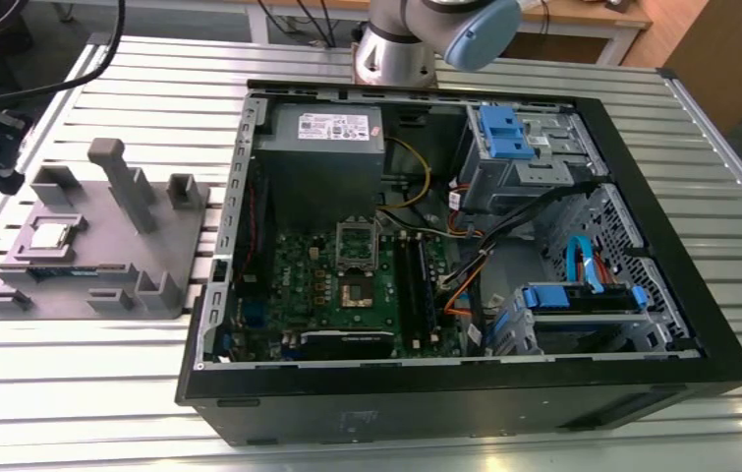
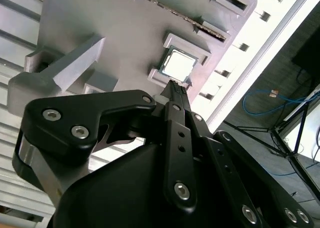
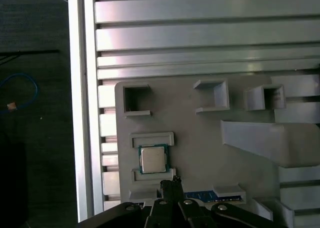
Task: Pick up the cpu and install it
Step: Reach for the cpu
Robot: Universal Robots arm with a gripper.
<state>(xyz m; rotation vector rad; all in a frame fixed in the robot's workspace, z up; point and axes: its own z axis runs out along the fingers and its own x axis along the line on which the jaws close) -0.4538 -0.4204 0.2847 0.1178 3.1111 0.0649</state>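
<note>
1 cpu [image 3: 153,159] seated in 1 grey fixture [image 3: 200,138], jaws closed, empty, near it

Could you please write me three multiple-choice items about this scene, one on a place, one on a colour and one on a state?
1. Where does the cpu lie?
A. in the socket frame
B. on the grey fixture
C. on the bare table slats

2. What colour are the drive-bay clips?
A. blue
B. red
C. white

3. How does the computer case stand?
A. shut by its side panel
B. turned face down
C. open, with the motherboard exposed

Answers: B, since both wrist views show the cpu flat between two holders on the grey fixture; A, since the clips show blue in the exterior view; C, since the motherboard is in plain sight in the exterior view.
</note>
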